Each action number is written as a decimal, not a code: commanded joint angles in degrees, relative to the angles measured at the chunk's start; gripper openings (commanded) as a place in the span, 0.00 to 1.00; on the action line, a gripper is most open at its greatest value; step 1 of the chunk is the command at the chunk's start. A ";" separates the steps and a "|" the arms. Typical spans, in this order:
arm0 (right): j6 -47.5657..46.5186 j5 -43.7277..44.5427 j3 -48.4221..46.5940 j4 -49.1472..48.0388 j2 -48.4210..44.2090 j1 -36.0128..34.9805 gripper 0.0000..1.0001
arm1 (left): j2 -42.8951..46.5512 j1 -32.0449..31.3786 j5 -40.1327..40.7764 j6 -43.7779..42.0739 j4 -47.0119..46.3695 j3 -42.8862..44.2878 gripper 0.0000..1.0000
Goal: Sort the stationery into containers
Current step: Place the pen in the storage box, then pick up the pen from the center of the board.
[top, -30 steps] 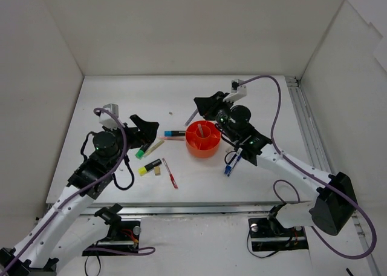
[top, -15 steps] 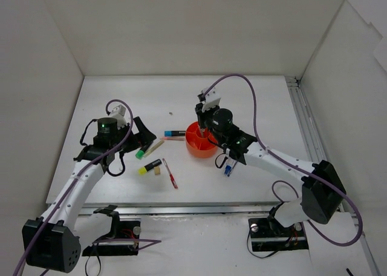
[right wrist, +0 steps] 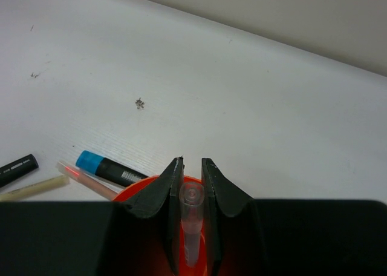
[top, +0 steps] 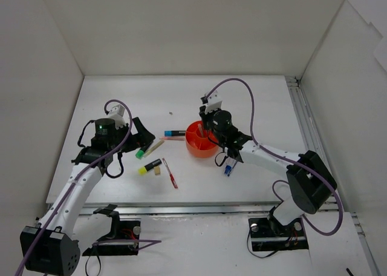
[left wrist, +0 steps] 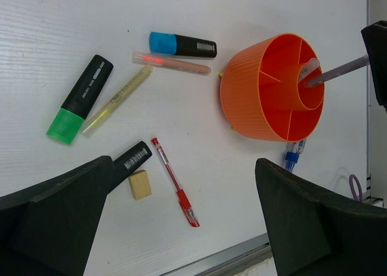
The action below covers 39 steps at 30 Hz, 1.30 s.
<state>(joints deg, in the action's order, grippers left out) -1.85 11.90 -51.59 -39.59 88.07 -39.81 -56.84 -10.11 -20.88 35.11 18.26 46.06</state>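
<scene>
Right pincer (right wrist: 192,166) pinching translucent grey pen (right wrist: 191,203) over ribbed orange tub (left wrist: 254,106); left pincer (left wrist: 184,164) spread.

A white, finely ribbed table (top: 121,100) is enclosed on three sides by plain white panels: a back wall (top: 193,28), a left panel (top: 30,106) and a right panel (top: 354,94). Along the table's right edge a silver metal rail (top: 305,131) is seen, running from the far corner toward the near side. The space is evenly lit, with only soft shadows cast, and a few small dark specks (right wrist: 139,103) are scattered on the far part of the surface.
</scene>
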 commanded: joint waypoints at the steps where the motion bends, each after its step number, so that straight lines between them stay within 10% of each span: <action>1: 3.24 -1.35 0.44 -7.69 -1.06 -0.18 0.00 | 1.38 0.09 1.28 -0.84 -0.60 1.14 1.00; 13: 7.91 -3.11 3.69 -7.95 -2.64 0.08 0.21 | 0.15 0.09 3.75 0.22 2.83 0.52 1.00; 23: -1.88 -18.01 5.02 -4.81 -12.74 -2.37 0.98 | 0.76 0.09 4.27 3.64 7.31 -0.71 1.00; 30: -19.07 -30.28 -17.90 35.32 -2.31 -7.47 0.98 | 5.59 4.12 8.05 6.89 9.78 -4.57 1.00; 39: -11.96 -19.21 -8.73 22.56 -6.59 -9.06 0.98 | 0.43 5.99 5.07 1.46 10.30 -3.19 1.00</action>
<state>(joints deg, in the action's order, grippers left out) -16.05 -11.79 -63.72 -11.38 86.74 -48.75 -53.17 -3.14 -15.25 40.18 29.23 38.81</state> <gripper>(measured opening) 0.979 0.996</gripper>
